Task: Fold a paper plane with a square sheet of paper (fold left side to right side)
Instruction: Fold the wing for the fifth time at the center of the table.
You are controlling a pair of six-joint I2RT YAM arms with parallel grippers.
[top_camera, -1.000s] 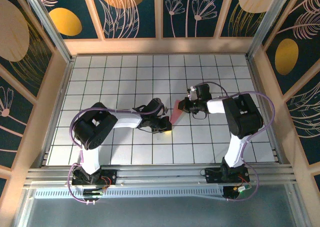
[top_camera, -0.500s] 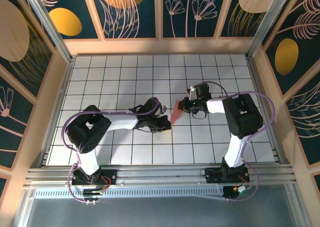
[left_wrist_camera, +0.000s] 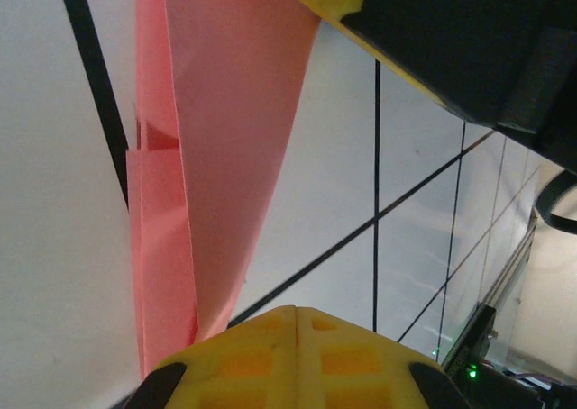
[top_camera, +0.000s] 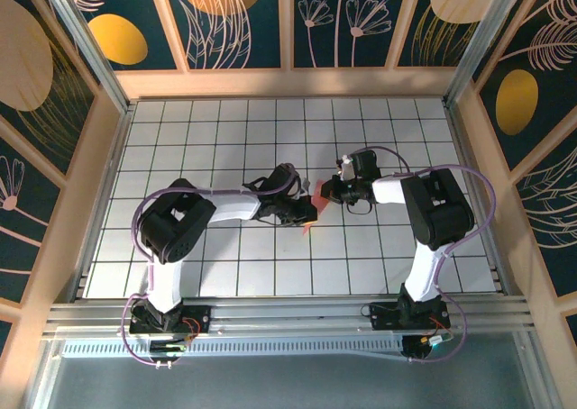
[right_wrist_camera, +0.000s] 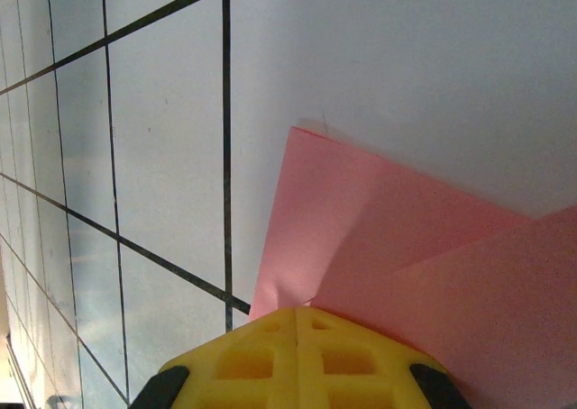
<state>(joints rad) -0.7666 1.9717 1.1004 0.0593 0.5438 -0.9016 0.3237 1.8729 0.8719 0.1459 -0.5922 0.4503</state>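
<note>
The left end effector (top_camera: pixel 309 213) is closed, its two yellow fingertips (left_wrist_camera: pixel 257 348) pressed together along a single seam; the right end effector (top_camera: pixel 328 191) is closed likewise, its tips meeting as one yellow block in its own wrist view; the two point towards each other over the middle of the tiled counter (top_camera: pixel 207 130), tips near but apart, the right one a little farther from the arm bases than the left.

The pink paper (top_camera: pixel 315 191) lies on the counter between and beneath them; from above only slivers show, one in the gap between the two tips, one just on the near side of the left end effector. In the left wrist view it is a long strip with layered folds, stretching straight ahead of the left tip and widening away from it; its narrow end disappears beneath the closed fingertips, and its far end runs under the yellow edge of the right end effector. In the right wrist view overlapping pink layers spread ahead and to the right of the closed tip, one corner pointing away from it, the nearest edge tucked under the tip; whether either tip pinches the paper or only presses on it cannot be told.
</note>
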